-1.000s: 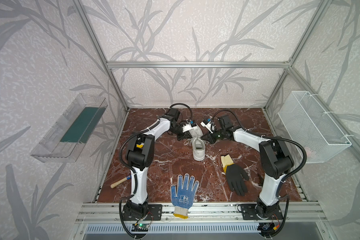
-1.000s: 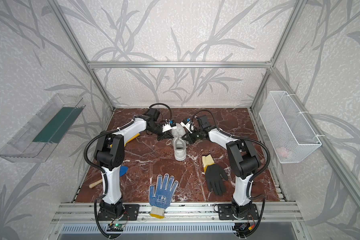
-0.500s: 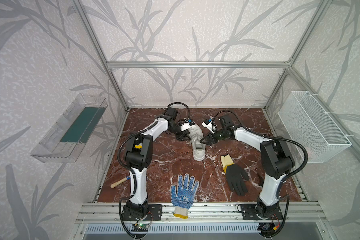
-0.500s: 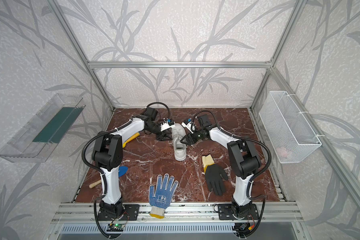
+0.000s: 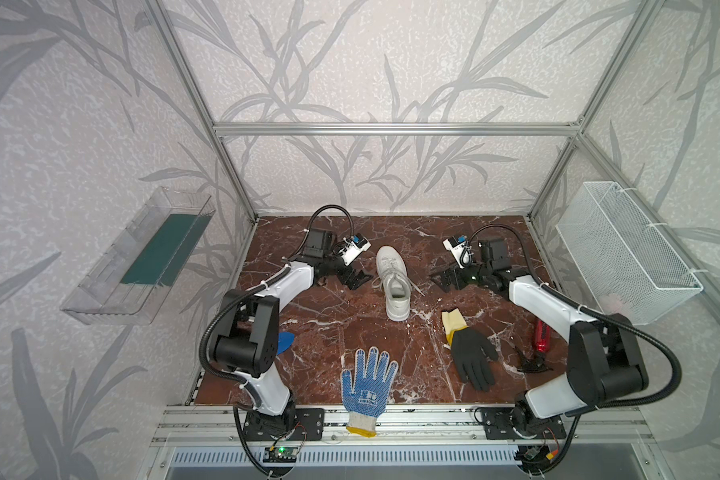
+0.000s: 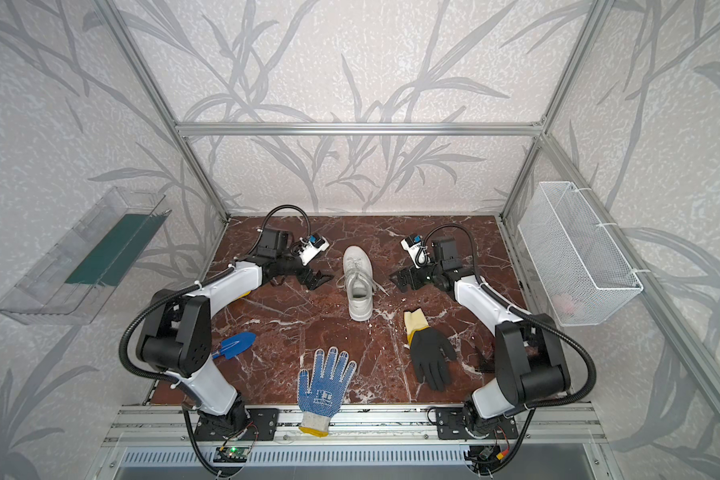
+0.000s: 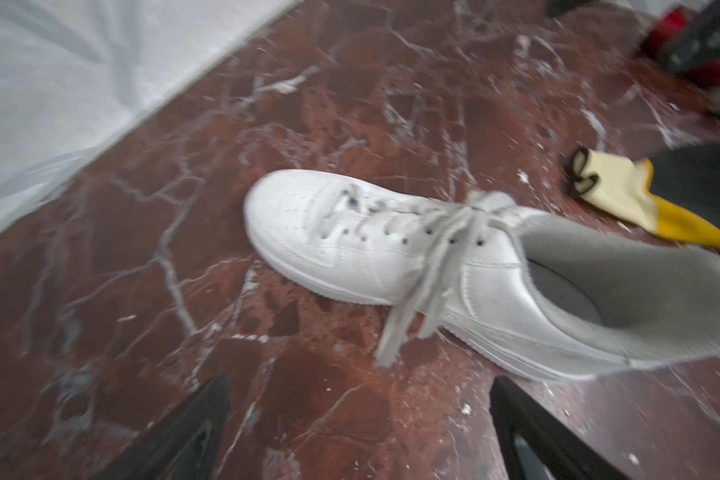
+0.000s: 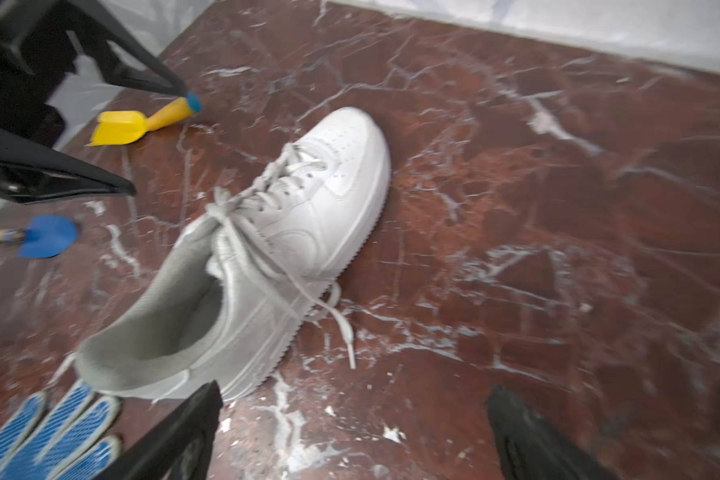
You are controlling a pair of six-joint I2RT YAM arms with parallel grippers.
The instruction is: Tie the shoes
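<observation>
The white shoe (image 5: 393, 282) (image 6: 360, 284) stands upright in the middle of the marble floor, toe toward the back wall. Its laces (image 7: 466, 220) are crossed in a knot near the tongue. One end trails down the side onto the floor (image 8: 348, 336). My left gripper (image 5: 360, 277) (image 6: 321, 279) (image 7: 360, 399) is open, a short way left of the shoe, touching nothing. My right gripper (image 5: 443, 282) (image 6: 400, 282) (image 8: 356, 395) is open too, a short way right of the shoe, with only bare floor between its fingers.
A blue-dotted white glove (image 5: 368, 382) lies at the front edge, a black glove with yellow cuff (image 5: 470, 357) front right. A blue trowel (image 6: 233, 345) and yellow scoop (image 8: 121, 126) lie left. A red-handled tool (image 5: 542, 334) is right. A wire basket (image 5: 624, 249) hangs on the right wall.
Both grippers were shut close together over the shoe's laces. They have opened and drawn apart, left arm leftward and right arm rightward, and the laces now lie loose on the shoe.
</observation>
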